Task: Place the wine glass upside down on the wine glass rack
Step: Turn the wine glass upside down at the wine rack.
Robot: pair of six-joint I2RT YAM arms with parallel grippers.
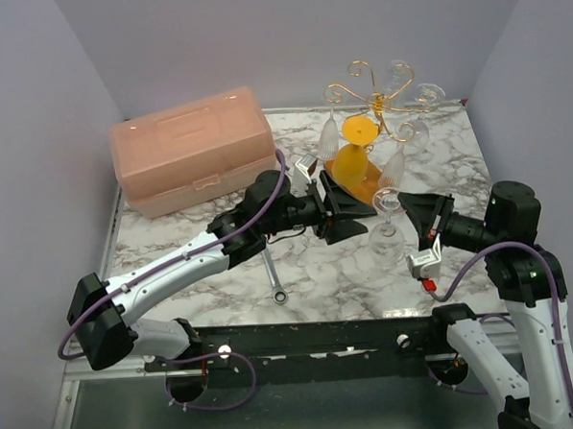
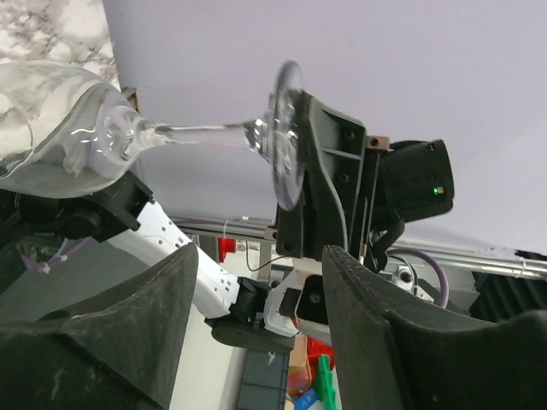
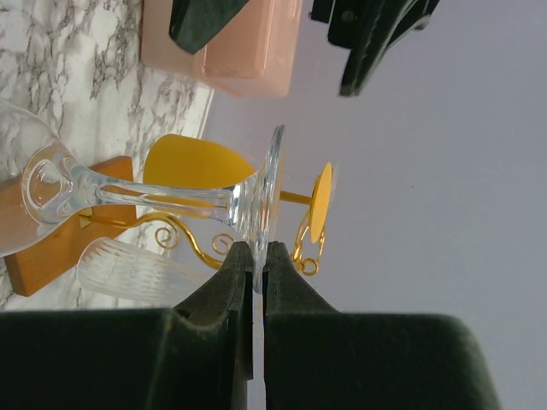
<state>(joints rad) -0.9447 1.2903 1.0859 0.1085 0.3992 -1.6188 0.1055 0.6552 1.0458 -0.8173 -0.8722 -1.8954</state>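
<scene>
R gripper (image 3: 254,258) is closed on the foot rim of the wine glass (image 1: 385,248). We see it bowl-down, just in front of the wine glass rack (image 1: 363,185). L gripper (image 2: 256,273) is wide open beside the glass w/ nothing in it.

your left arm (image 1: 174,264) stretches forward and rightward over the table, left gripper (image 1: 365,213) rolled on its side, jaws spread wide with nothing between them. your right arm (image 1: 524,260) is folded at the elbow, wrist pointing left. right gripper (image 3: 256,254) is pinched tight on the foot rim of the wine glass (image 1: 385,248), and the two grippers face each other, near but apart.
</scene>
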